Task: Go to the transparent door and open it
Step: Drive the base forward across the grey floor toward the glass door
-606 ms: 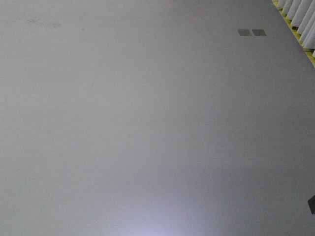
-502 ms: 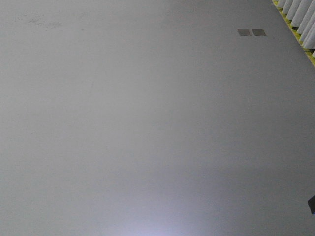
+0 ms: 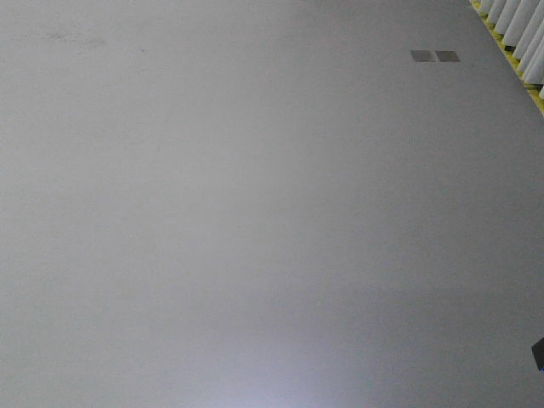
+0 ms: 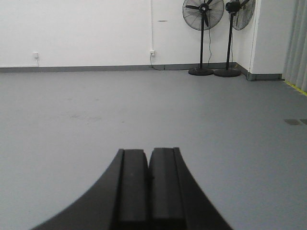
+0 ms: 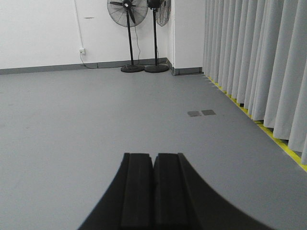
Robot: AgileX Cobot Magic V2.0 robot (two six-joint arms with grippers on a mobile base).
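The left claw (image 4: 148, 160) has both pads pressed flat together with no gap, and it holds nothing. The right claw (image 5: 153, 163) is in the same condition, pads face to face and nothing held. Both claws point level and forward over a grey floor (image 4: 96, 120).

Directly ahead of each claw the floor is bare. The front-facing view looks down on the same floor (image 3: 255, 212) and shows neither claw. Ahead and to the right of the right claw lie two small dark floor plates (image 5: 201, 113), side by side. Further right of that claw, a pale pleated curtain (image 5: 259, 62) hangs to the floor along a yellow floor line (image 5: 283, 146).

Far ahead of both claws, two pedestal fans (image 5: 127, 12) stand near the room corner against a white wall (image 4: 72, 28). A wall socket (image 4: 152, 51) sits low on that wall, left of the fans.

The transparent door is not visible in any view. No white-framed glass panel and no handle appear ahead of, left of or right of either claw. It may lie behind the curtain or outside the field of view; the pictures do not settle this.

Task status, as a judgement: early stage. The base is not yet at the door. The approach, the grip on the handle and the slide of the panel are all left to do.
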